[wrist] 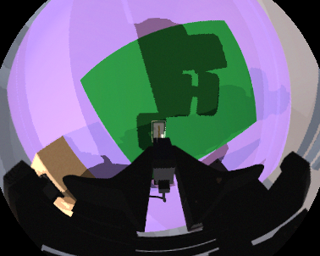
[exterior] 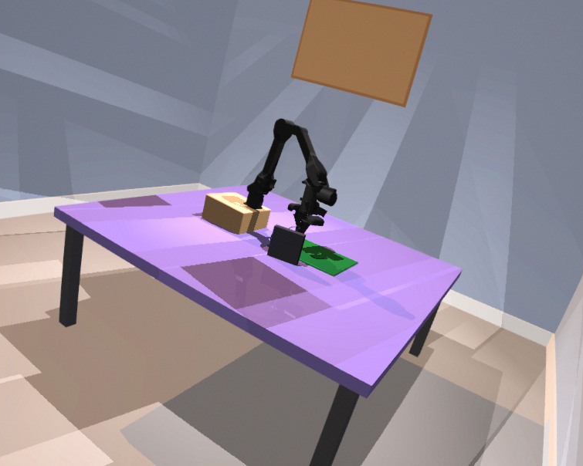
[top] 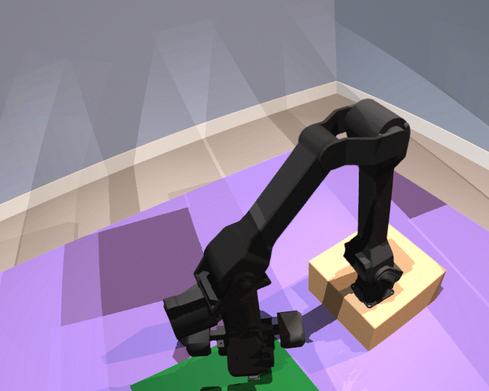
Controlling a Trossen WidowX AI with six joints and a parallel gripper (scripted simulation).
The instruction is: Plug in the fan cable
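Observation:
My gripper (wrist: pixel 162 149) (exterior: pixel 301 229) is shut on the fan's plug, a small black block (wrist: pixel 161 142) between the fingertips. The cable (wrist: pixel 164 197) trails below it in the wrist view. The pale four-pin header (wrist: pixel 158 128) (top: pixel 253 377) stands on the green board (wrist: pixel 113 102) (top: pixel 168 376) (exterior: pixel 346 263), just ahead of the plug in the wrist view. The plug looks apart from and above the header; the exact height cannot be told. The black fan (exterior: pixel 286 244) stands beside the board. The arm hides the fan and fingertips in the top view.
The arm's base stands on a tan block (top: pixel 353 311) (exterior: pixel 225 214) (wrist: pixel 66 157) near the board. Shadows of the arm fall across the board. The purple table (exterior: pixel 146 235) carries everything. A brown panel (exterior: pixel 361 50) hangs on the wall behind.

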